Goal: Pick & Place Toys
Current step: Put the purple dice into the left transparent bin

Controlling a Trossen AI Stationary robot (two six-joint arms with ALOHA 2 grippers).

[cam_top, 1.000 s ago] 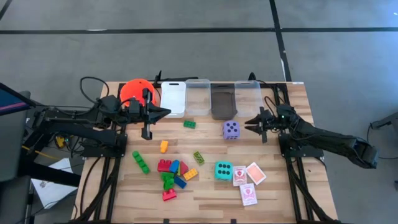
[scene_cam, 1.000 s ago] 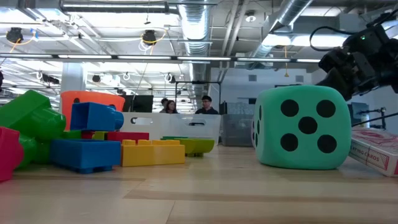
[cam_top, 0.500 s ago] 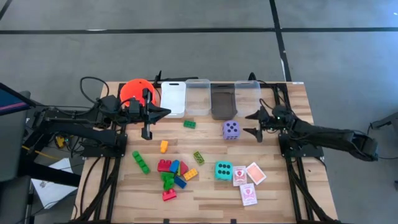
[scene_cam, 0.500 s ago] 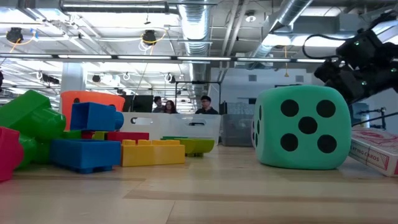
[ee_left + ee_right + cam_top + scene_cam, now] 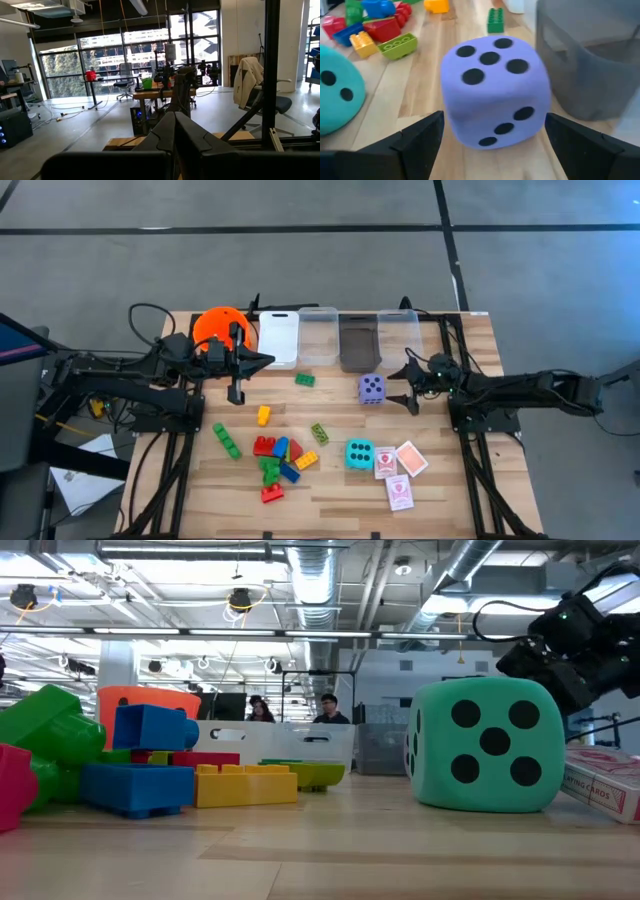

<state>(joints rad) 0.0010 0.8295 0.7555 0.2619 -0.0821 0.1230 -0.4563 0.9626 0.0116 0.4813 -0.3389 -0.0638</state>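
Purple die point(image 5: 371, 388) sits on the desk point(image 5: 440, 490) before the bins, right hand point(image 5: 404, 384) now spread wide and moved in beside it, ready to grasp; left hand point(image 5: 252, 366) closed, idle.

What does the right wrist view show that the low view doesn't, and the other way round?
Only the right wrist view: the purple die close up between the open fingers of the right gripper, with a grey bin beside it. Only the low view: the orange bucket and people in the room behind. Both: the teal die and yellow brick.
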